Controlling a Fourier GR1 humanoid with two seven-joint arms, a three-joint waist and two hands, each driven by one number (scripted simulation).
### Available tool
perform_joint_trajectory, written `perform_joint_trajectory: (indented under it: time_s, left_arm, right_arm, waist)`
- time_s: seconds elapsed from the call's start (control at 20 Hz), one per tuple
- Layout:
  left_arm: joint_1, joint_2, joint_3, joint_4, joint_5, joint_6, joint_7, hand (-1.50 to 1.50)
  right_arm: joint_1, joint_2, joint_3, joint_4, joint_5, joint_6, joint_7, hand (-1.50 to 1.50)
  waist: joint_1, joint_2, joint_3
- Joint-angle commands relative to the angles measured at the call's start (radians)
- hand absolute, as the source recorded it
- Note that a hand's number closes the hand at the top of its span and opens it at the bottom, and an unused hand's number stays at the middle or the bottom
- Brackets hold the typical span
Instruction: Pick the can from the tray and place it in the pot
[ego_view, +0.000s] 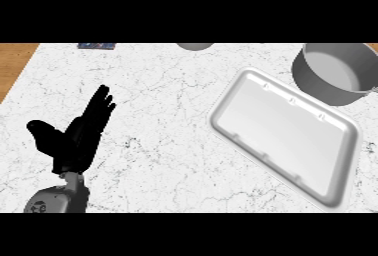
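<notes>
Marble counter (162, 80) bears tray (284, 132) and pot (319, 86), well right of spread-fingered left hand (77, 135).

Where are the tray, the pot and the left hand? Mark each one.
tray (284, 136): head view, on its bare floor, near the middle.
pot (319, 86): head view, on its outer wall, the side nearest the tray.
left hand (76, 139): head view, on the palm, below the straight fingers.

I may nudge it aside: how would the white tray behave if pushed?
The tray looks stiff, with a raised moulded rim, so it would probably slide whole. Flat, wide and seemingly bare, it likely feels light and should not tip.
</notes>
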Motion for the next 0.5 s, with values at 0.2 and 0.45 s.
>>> perform_joint_trajectory:
  time_s: [0.2, 0.45]
  left_arm:
    - [0.034, -0.002, -0.009, -0.029, -0.013, 0.003, -0.004, 0.0]
    - [-0.028, 0.003, 0.008, -0.008, -0.024, 0.024, 0.03, 0.0]
  right_arm:
    - [-0.049, 0.103, -0.055, 0.229, -0.071, -0.003, 0.064, -1.5]
    - [-0.094, 0.149, -0.152, 0.243, -0.191, -0.027, 0.056, -1.5]
  waist:
    - [0.0, -0.001, 0.0]
    - [-0.014, -0.004, 0.0]
